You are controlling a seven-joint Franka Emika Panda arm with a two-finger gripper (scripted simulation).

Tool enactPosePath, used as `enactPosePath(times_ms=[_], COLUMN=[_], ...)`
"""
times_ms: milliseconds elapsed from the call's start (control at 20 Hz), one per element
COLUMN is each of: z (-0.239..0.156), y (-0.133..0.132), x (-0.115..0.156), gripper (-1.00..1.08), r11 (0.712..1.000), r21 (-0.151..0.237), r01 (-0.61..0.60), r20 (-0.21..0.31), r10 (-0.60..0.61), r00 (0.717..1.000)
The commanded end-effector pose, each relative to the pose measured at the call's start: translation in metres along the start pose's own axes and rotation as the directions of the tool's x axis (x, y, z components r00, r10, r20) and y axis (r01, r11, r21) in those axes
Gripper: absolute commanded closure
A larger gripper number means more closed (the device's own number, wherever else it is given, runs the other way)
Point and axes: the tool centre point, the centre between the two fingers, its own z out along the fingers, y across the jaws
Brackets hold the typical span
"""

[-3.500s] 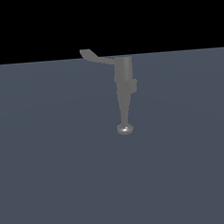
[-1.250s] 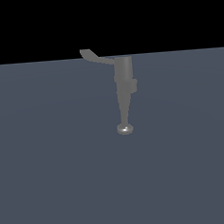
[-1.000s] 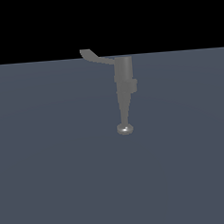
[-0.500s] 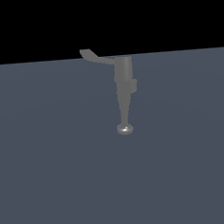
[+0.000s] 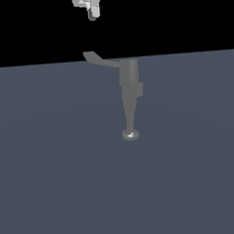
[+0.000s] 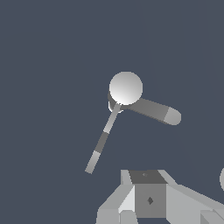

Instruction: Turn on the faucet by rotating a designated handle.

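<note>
Approach step, no contact yet. Gripper [image 5: 92, 14] hangs at the top edge of the exterior view, above the handle [image 5: 98, 59] and clear of it, with black background between them. Only the fingertip end shows there; in the wrist view the gripper [image 6: 151, 199] body fills the near edge, but the fingertips are cropped, so whether the jaws are wide or narrow, cannot tell. Nothing visibly held.

Faucet [image 5: 130, 93] sits mid-scene on the grey floor [image 5: 49, 174], thick cylinder up top, tapering down to a shiny knob [image 5: 131, 135]. Handle branches from the cylinder top toward the exterior view's left, tip flattened and curving slightly up. In the wrist view the faucet [image 6: 125, 88] reads as a bright round cap, with the thin stem and a thicker rounded arm both running out from it; which of these is the handle is hard to say from this angle, probably the thin one.

Next move likely: descend beside the handle tip, get a finger against its side, then sweep it around the faucet axis. Needs lateral alignment first; gripper looks roughly above the tip, not beside it.
</note>
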Motion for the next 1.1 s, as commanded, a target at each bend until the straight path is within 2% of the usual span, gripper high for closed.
enactPosePath(times_ms=[0,250,550,1050], z=[0.010,0.032,0.057,0.082], y=[-0.011,-0.033,-0.055,-0.075], x=[0.002,0.005,0.007,0.008], gripper=[1.08,1.08,1.08,1.08], r11=[0.998,0.985,0.956,0.914], r21=[0.001,0.002,0.002,-0.002], r01=[-0.059,-0.173,-0.295,-0.406], r20=[0.004,0.013,0.027,0.043], r10=[0.059,0.173,0.295,0.406], r00=[0.998,0.985,0.955,0.913])
